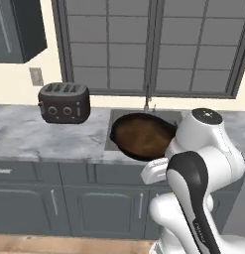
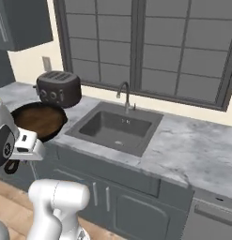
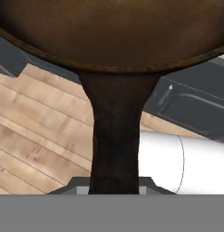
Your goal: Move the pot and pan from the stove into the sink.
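Observation:
The pan (image 1: 143, 135), a round black skillet with a brownish inside, hangs level in the air above the counter's front edge. In the right base view the pan (image 2: 40, 119) floats left of the sink (image 2: 112, 130), in front of the toaster. From the left base view it overlaps the sink (image 1: 109, 135). My gripper (image 3: 114, 187) is shut on the pan's short black handle (image 3: 115, 131), which runs up between the fingertips. The sink basin looks bare. The pot and the stove are out of view.
A dark toaster (image 2: 58, 88) stands on the grey marble counter (image 2: 183, 150) left of the sink, close behind the pan. A gooseneck faucet (image 2: 123, 93) rises at the sink's back edge. Grey cabinet doors (image 1: 104, 211) run below, and a wooden floor (image 3: 36, 131).

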